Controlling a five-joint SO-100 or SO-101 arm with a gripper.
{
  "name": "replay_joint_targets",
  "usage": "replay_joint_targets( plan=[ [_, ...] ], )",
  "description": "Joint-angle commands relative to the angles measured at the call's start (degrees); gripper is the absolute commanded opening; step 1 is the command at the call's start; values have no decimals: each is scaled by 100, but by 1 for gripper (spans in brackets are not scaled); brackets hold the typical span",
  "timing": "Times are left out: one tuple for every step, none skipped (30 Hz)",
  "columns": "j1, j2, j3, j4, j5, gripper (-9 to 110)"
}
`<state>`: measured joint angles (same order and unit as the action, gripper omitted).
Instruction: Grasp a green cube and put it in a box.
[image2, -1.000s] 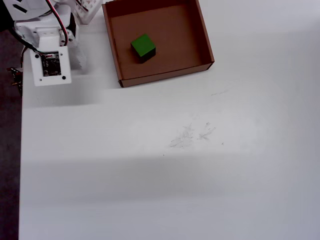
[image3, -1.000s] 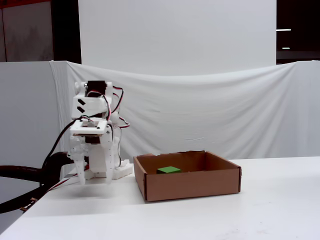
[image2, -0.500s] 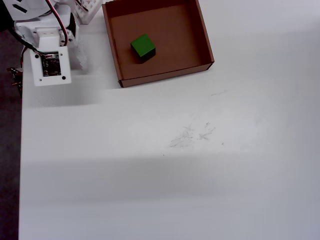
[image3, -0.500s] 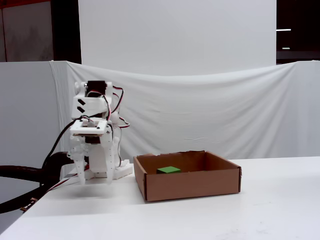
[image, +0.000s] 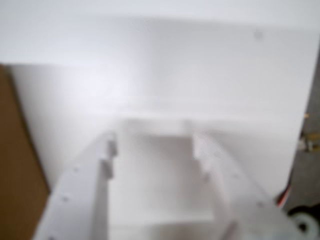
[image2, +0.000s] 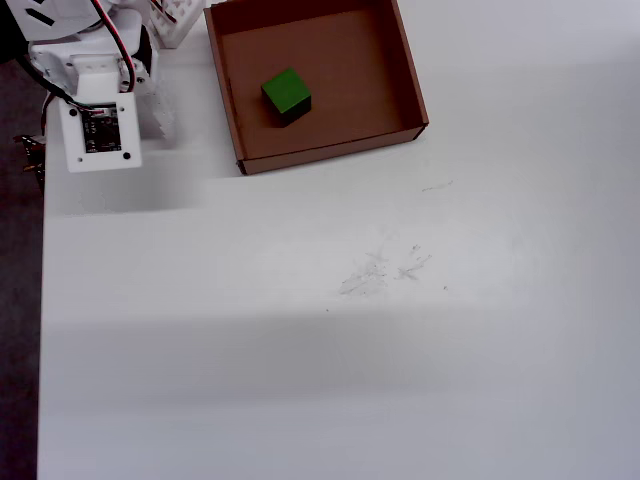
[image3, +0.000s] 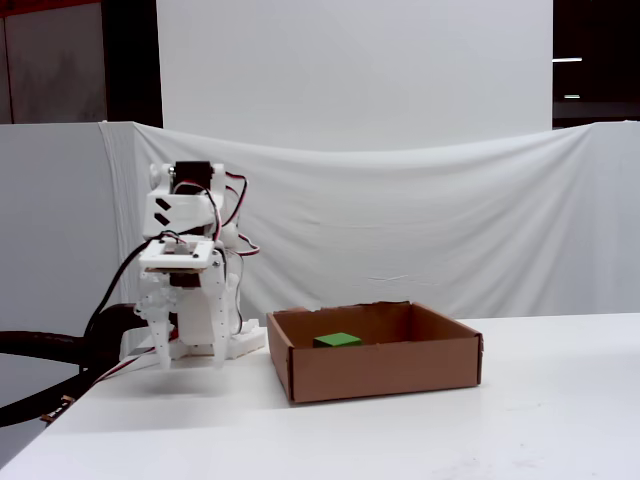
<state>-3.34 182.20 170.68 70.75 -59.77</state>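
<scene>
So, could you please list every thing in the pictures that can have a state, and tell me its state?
green cube: resting inside the box, not held.
box: open on top, no lid, upright on the table, holds only the cube.
tool: folded back left of the box in the fixed view, pointing down at the table, holding nothing; wrist view shows its fingers apart.
table: bare, with faint scuff marks.

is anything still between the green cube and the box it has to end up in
Nothing visible does. The green cube already rests on the floor of the box, apart from its walls. The claw hangs over the bare table outside the box's left wall in the fixed view, holding nothing.
</scene>
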Motion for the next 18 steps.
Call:
replay_joint_targets(
  plan=[
    [-62,18,-35,26,9,21],
    [-62,18,-35,26,18,21],
    [-62,18,-35,26,18,21],
    [-62,18,-35,26,26,21],
    [-62,18,-35,26,26,21],
    [-62,18,-35,26,26,21],
    [-62,18,-35,18,35,21],
    [-62,18,-35,18,35,21],
    [-62,18,-35,18,35,21],
    [-62,18,-35,18,44,21],
    [-62,18,-35,18,44,21],
    [-62,18,-35,18,53,21],
    [-62,18,-35,18,53,21],
    [-62,18,-35,18,62,21],
    [-62,18,-35,18,62,21],
    [-62,18,-35,18,70,21],
    [-62,18,-35,18,79,21],
    [-62,18,-35,18,79,21]
  ],
)
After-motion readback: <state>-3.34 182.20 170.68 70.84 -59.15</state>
